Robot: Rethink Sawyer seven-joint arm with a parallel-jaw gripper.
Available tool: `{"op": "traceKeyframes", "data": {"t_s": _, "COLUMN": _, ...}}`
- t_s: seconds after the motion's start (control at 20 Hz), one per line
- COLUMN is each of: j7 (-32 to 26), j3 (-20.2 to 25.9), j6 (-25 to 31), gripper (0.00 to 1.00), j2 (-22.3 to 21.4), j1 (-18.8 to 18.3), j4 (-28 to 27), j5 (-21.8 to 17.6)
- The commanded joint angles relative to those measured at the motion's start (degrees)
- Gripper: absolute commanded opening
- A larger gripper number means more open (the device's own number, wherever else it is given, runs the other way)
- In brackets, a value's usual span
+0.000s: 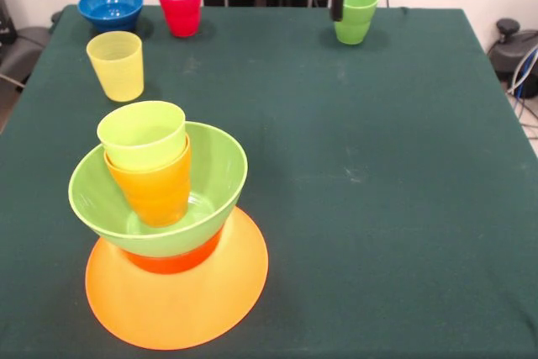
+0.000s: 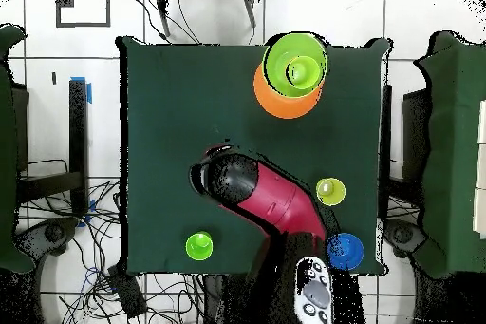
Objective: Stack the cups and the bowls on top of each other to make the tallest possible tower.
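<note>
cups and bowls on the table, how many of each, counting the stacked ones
cups: 5: yellow, red, green, lime, orange
bowls: 4: blue, lime green, small orange-red, large orange
total: 9

Tower [image 1: 168, 233] near front-left, cup [image 1: 118, 65] behind it, bowl [image 1: 110, 7] and cup [image 1: 180, 6] far-left, cup [image 1: 356, 14] far-right
</note>
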Motion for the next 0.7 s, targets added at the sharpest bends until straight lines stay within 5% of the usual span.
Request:
{"op": "traceKeyframes", "data": {"t_s": 0.05, "j7": 12.96, "j3": 1.25, "j6": -3.04, "gripper": 1.0, "j2": 2.11, "j1": 2.39, "j4": 4.44, "j5": 2.95}}
{"op": "traceKeyframes", "data": {"t_s": 0.7, "j7": 12.3, "j3": 2.17, "j6": -7.23, "gripper": 1.0, "j2": 4.04, "j1": 2.21, "j4": 5.88, "j5": 5.07}}
